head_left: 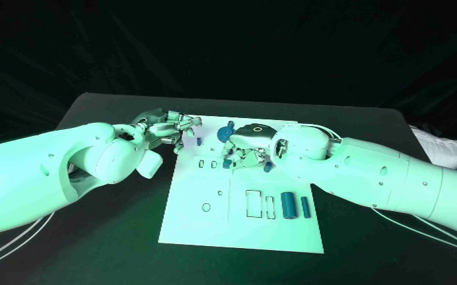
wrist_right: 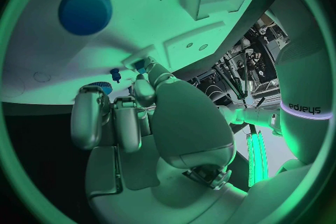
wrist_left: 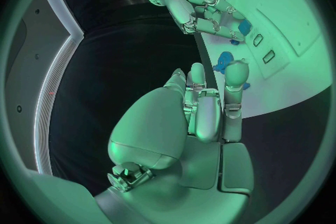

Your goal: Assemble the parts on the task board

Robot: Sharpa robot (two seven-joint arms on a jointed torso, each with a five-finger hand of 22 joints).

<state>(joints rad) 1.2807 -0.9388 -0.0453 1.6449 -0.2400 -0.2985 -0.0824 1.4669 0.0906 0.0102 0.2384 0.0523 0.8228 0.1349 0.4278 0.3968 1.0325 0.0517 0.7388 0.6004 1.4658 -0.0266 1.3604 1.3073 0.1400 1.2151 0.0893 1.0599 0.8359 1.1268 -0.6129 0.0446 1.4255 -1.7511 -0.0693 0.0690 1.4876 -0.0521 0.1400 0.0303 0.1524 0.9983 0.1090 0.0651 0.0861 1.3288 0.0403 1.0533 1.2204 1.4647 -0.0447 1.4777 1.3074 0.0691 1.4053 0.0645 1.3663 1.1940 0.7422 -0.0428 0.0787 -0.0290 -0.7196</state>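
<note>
The white task board (head_left: 238, 222) lies in the middle of the black table. My right hand (head_left: 249, 145) hovers low over its far middle, fingers curled down, and pinches a small blue part (wrist_right: 142, 65) at a rectangular slot; the same part (wrist_left: 244, 27) shows at its fingertips. A blue gear-like part (head_left: 226, 131) stands just beyond that hand. My left hand (head_left: 170, 126) is at the board's far left corner, fingers (wrist_left: 210, 106) stretched out and holding nothing, one tip beside a small blue peg (wrist_left: 245, 86). Two blue cylinders (head_left: 288, 204) (head_left: 306, 207) lie on the board's near right.
Empty rectangular slots (head_left: 253, 203) and small holes (head_left: 207, 207) mark the board's near half. A blue cylinder (wrist_right: 85, 5) shows large on the board in the right wrist view. Black table (head_left: 105, 245) surrounds the board on all sides.
</note>
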